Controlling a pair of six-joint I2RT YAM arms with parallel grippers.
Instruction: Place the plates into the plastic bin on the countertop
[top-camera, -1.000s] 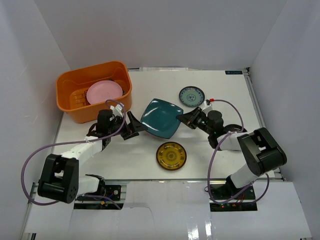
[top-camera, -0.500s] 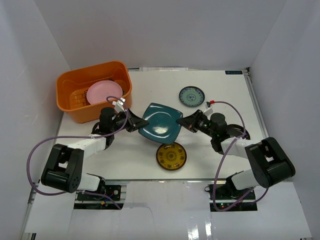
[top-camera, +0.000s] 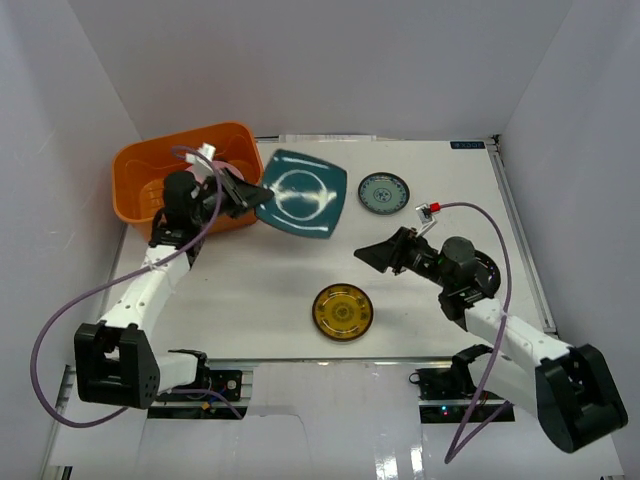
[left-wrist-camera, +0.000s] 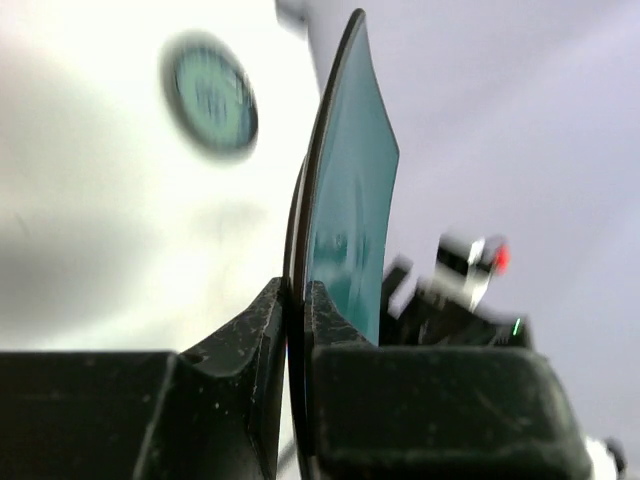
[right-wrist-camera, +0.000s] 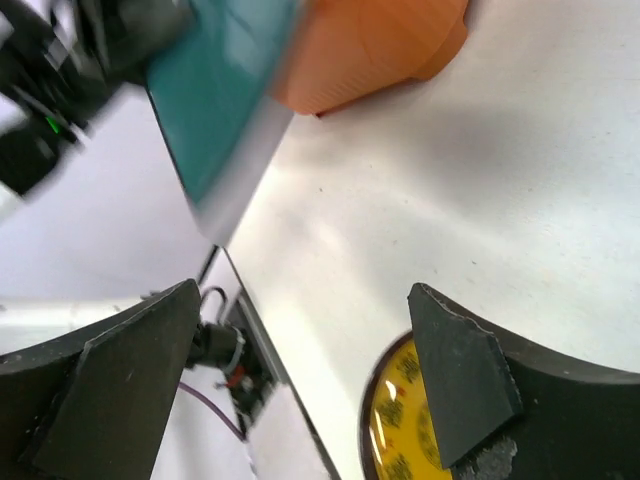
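**Teal plate gripped beside bin; right gripper empty**

Your left gripper (top-camera: 248, 197) is narrowed onto one edge of the teal plate (top-camera: 303, 193). In the left wrist view the two fingers (left-wrist-camera: 255, 340) sit on either face of the rim with the plate edge-on between them. The plate is lifted off the countertop (top-camera: 260, 280) and tilted, its glossy face turned up toward the top camera. It sits just right of the bin (top-camera: 140, 165), with its gripped corner next to the bin's right wall. You cannot tell from these views whether plate and wall touch.

Your right gripper (top-camera: 375, 255) is spread wide and holds nothing. It hangs over bare countertop, well apart from the teal plate, and points left.

Three plates lie flat on the countertop:
- The amber plate (top-camera: 342, 311) is near the front edge, below and left of the right gripper. Its rim shows between the fingers in the right wrist view.
- The small round plate (top-camera: 383, 193) is just right of the teal plate.
- The black plate is at the right, partly behind your right arm.

The bin's inside is mostly hidden behind your left arm.
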